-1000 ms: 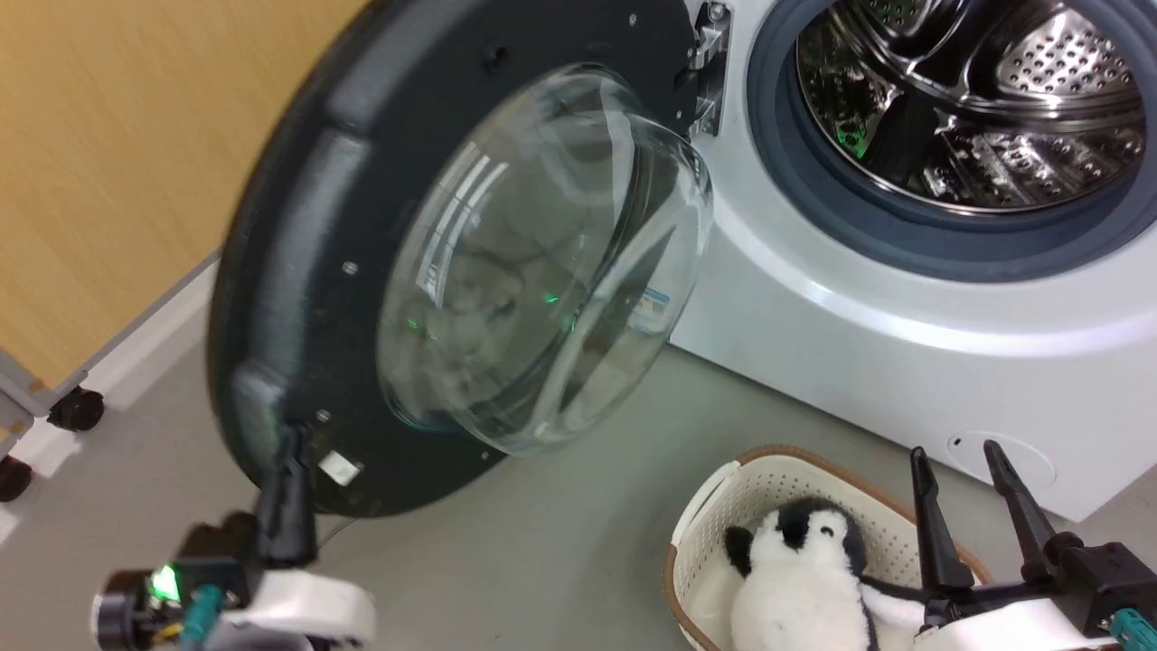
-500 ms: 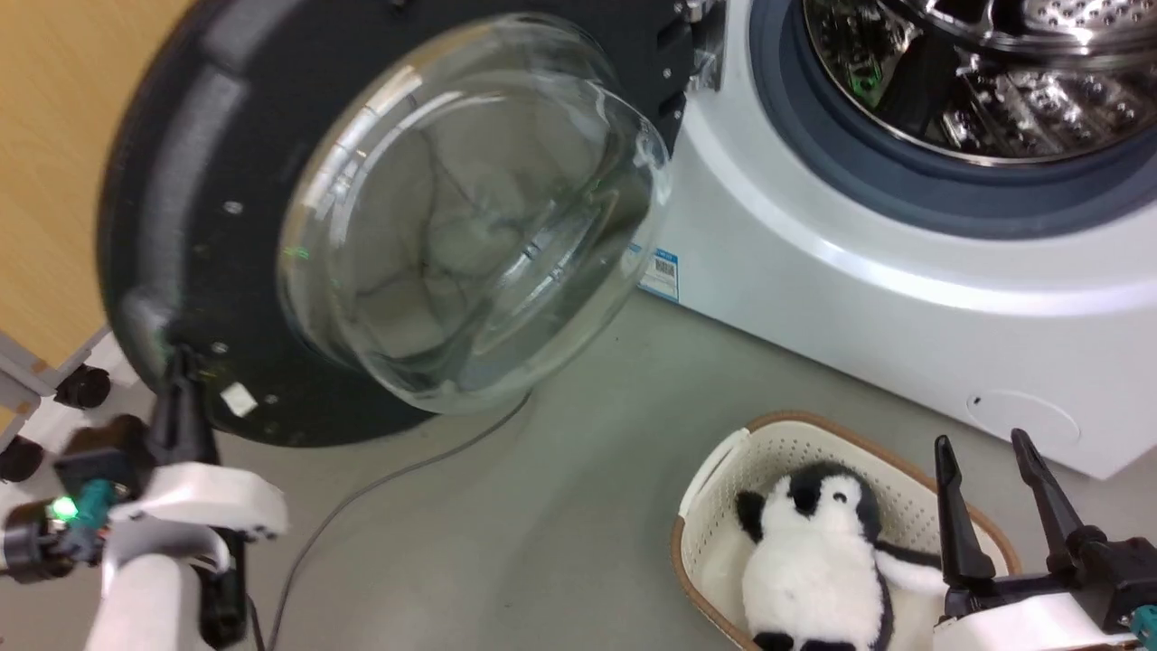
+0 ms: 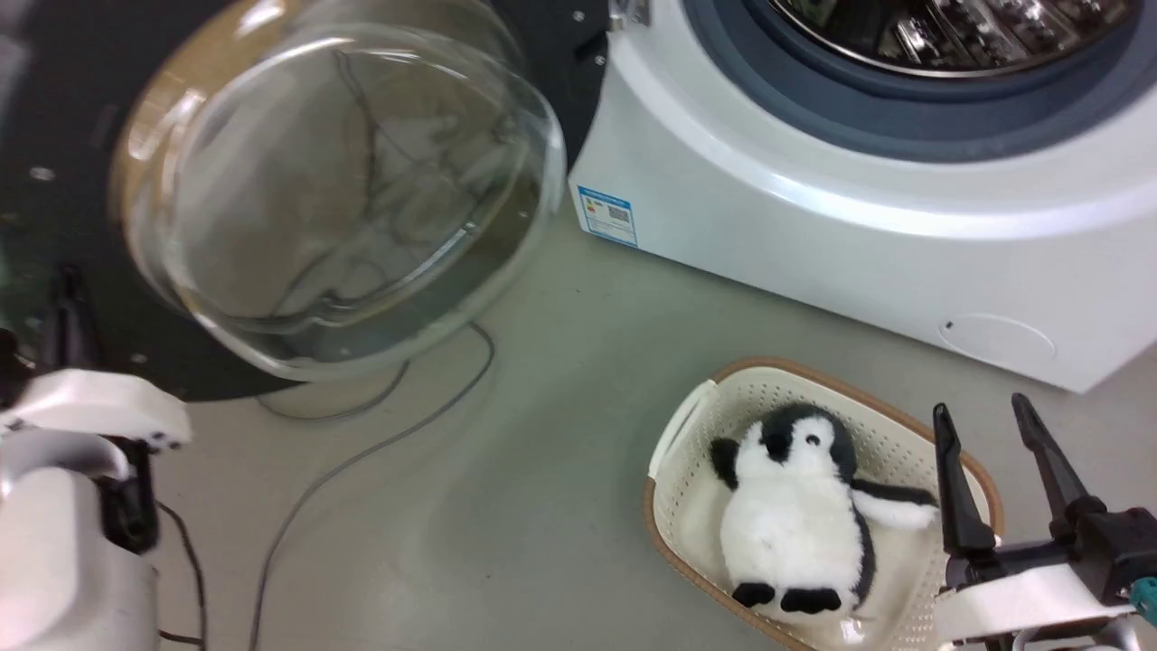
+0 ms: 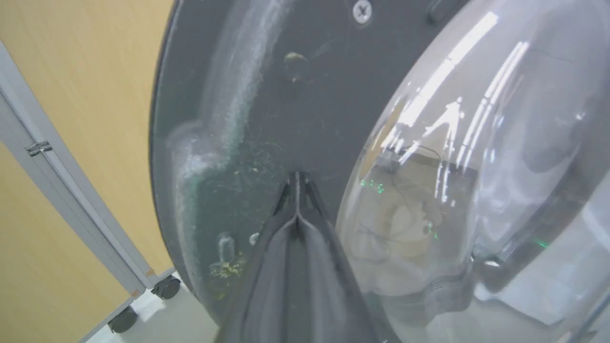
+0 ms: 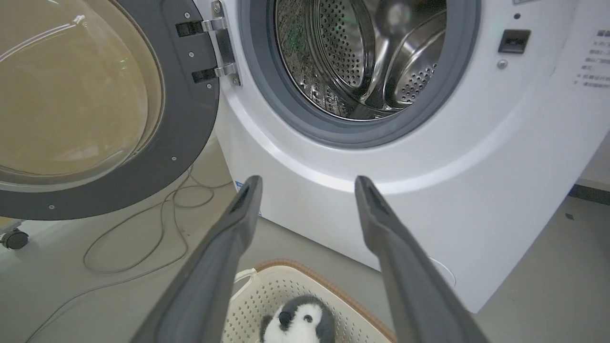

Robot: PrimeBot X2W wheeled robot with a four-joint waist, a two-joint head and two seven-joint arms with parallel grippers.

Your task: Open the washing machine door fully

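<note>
At the left of the washing machine [image 3: 813,235], the washing machine door [image 3: 334,181] hangs from its hinge [image 5: 217,47], swung wide. Its matte black inner face and bulging glass bowl face the robot, and the drum [image 5: 362,57] lies fully exposed inside the grey rubber ring [image 3: 904,136].

The left tool [image 4: 296,178] has its two fingers pressed together with nothing between them. Their tips rest on the black ring just left of the glass, near the door's free edge. It pushes rather than holds.

The right tool [image 3: 981,407] hangs spread and empty at the near right, above a basket [image 3: 795,366] holding a penguin toy [image 3: 795,506] on the floor. Loose cables [image 3: 362,452] trail on the floor beneath the door, and a wood-coloured panel [image 4: 71,95] on castors stands just beyond its far-left edge.

The step in hand looks like the last of the push, since the door seems close to its widest. The next move calls for carrying the tips further along the hinge's arc, away from the machine, until the hinge stops. The contact should stay on the ring, because closed tips could slide onto the glass.
</note>
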